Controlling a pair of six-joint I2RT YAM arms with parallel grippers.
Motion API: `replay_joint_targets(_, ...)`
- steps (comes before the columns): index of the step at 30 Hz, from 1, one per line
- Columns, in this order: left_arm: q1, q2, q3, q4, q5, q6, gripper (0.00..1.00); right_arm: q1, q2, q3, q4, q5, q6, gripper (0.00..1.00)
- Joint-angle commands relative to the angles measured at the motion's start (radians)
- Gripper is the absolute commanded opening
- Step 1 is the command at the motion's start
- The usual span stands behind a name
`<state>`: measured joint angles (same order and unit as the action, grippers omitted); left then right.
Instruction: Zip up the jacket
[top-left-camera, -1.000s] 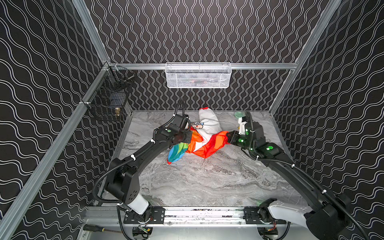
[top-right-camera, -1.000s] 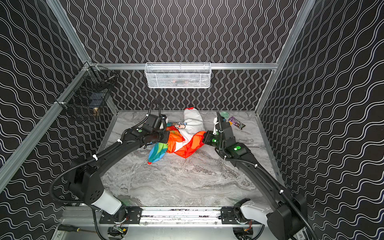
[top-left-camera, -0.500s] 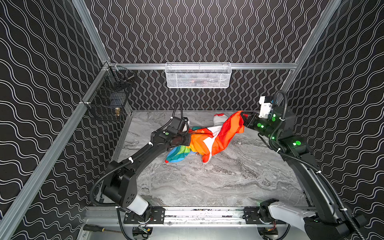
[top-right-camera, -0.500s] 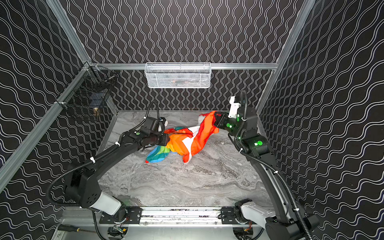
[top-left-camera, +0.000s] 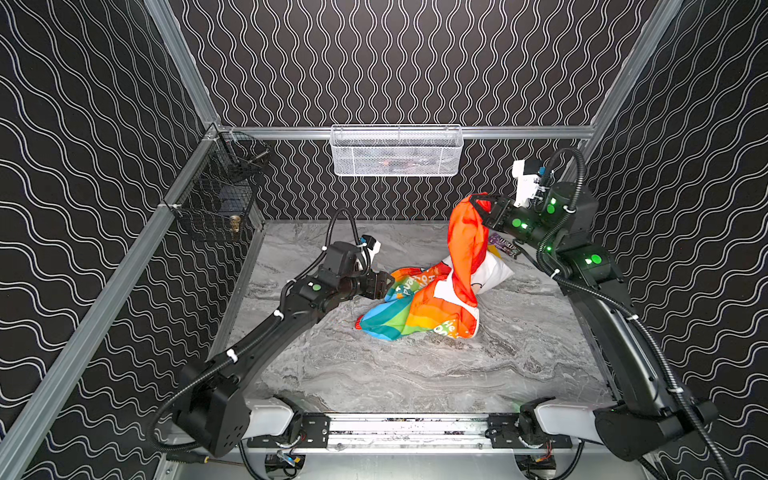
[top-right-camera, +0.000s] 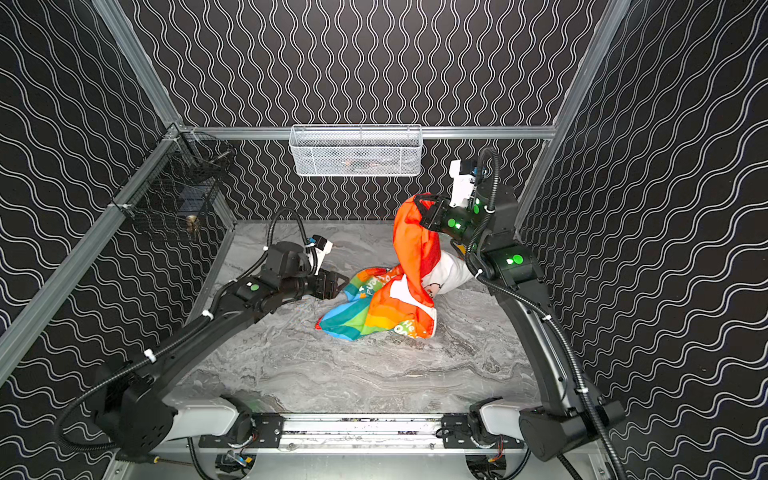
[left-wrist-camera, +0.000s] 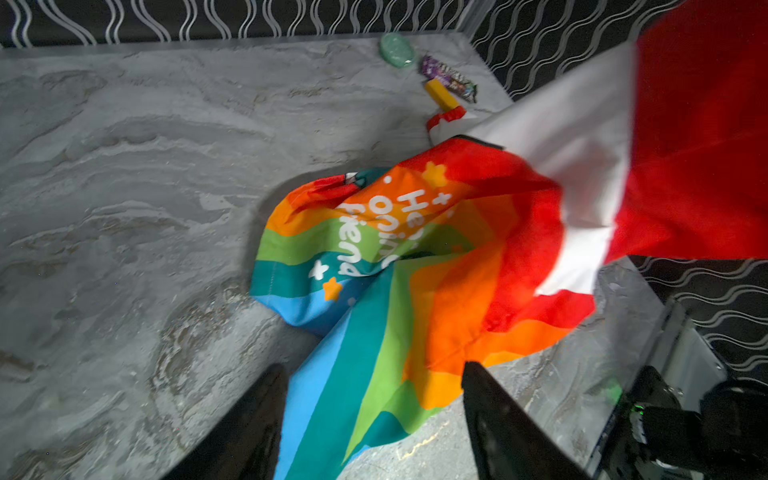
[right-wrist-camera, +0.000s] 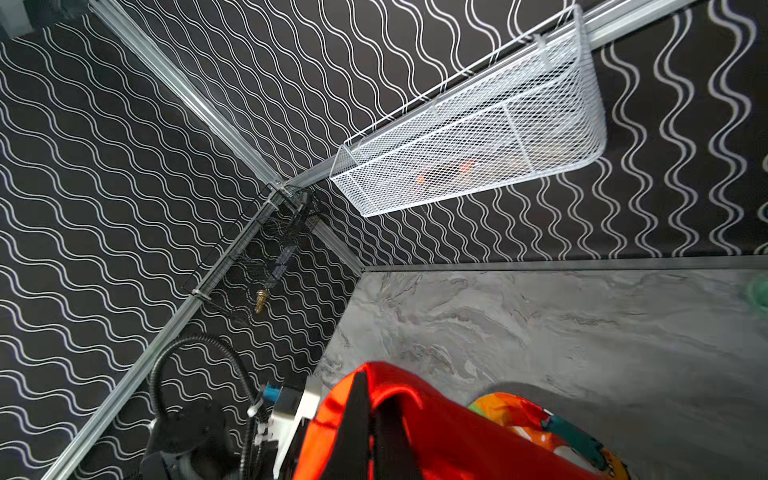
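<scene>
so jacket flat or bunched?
Bunched: the right gripper holds the jacket up by its red end; the rest lies crumpled on the table.

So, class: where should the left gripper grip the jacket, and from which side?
Probably the jacket at its blue-green edge, from the left, low: it lies loose before the open left gripper; the right gripper holds the red end up.

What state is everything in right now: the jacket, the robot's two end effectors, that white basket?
Jacket: crumpled, white lining showing; red end held up, the rest lying on the table.
Left end effector: open, nothing between its fingers.
Right end effector: shut on the jacket's red end.
White basket: hanging on the back rail, contents unclear.
</scene>
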<state>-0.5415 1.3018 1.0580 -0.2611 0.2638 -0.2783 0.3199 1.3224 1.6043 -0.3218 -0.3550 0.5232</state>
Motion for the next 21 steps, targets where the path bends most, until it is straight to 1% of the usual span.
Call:
replay_joint_targets(1, -0.045, -0.027, -0.024, 0.111, 0.037, 0.032, 0.72, 0.013, 0.042, -0.017, 0.139, -0.08, 0.084, 0.0)
replay_joint_targets(6, -0.117, 0.0, -0.043, 0.151, -0.019, 0.043, 0.73, 0.073, 0.127, -0.006, 0.169, -0.065, 0.114, 0.0)
replay_joint_targets(10, -0.16, 0.038, -0.069, 0.219, -0.077, 0.055, 0.73, 0.087, 0.183, 0.027, 0.169, -0.048, 0.131, 0.0)
replay_joint_targets(14, -0.218, 0.077, -0.094, 0.275, -0.181, 0.08, 0.74, 0.089, 0.25, 0.082, 0.158, -0.041, 0.147, 0.0)
replay_joint_targets(21, -0.252, 0.124, -0.118, 0.315, -0.262, 0.085, 0.73, 0.111, 0.409, 0.185, 0.149, -0.032, 0.166, 0.0)
